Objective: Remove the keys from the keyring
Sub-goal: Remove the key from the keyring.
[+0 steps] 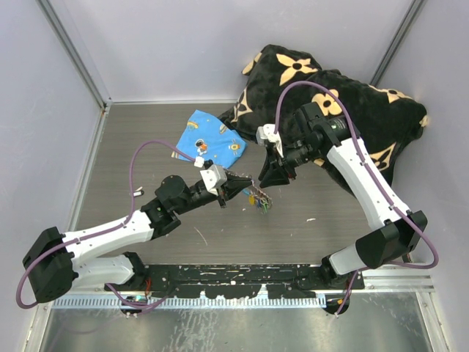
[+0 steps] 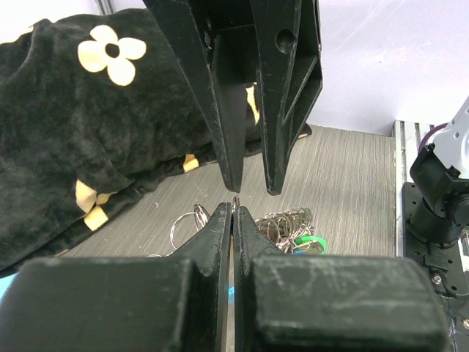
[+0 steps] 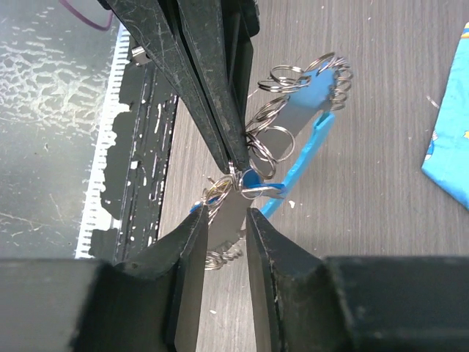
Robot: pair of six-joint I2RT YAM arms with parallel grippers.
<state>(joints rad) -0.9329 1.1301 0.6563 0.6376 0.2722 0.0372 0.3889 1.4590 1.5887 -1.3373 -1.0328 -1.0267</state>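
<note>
Top external showed the left arm (image 1: 110, 235) reaching from 8 o'clock and the right arm (image 1: 366, 176) curling in from 2 o'clock, their jaws meeting tip to tip near the middle of the counter (image 1: 146, 147). The keyring (image 1: 255, 195), with the keys (image 1: 262, 206) bunched on it, sat just at 5 o'clock of that meeting point. A blue printed cloth (image 1: 211, 139) lay at 11 o'clock of the keyring, and a black flowered blanket (image 1: 344, 95) was heaped at 1 o'clock.

Left wrist showed the left jaws pressed together at 6 o'clock, with a sliver of metal pinched at their very tip. The right jaws came down from 12 o'clock, narrowly apart, and the blanket showed through their gap. Wire rings of the keyring (image 2: 282, 220) hung in the air just beyond, with a green key head (image 2: 311, 242) at their 4 o'clock.

Right wrist showed the right jaws at 6 o'clock with a narrow gap, and a flat metal piece (image 3: 227, 216) lined up with that gap; whether they touched it I could not tell. The closed left jaws entered from 12 o'clock and met a ring at their tip. The rings trailed off toward 1 o'clock alongside a light-blue strip (image 3: 304, 150), with a blue key head (image 3: 251, 178) by the tips.
</note>
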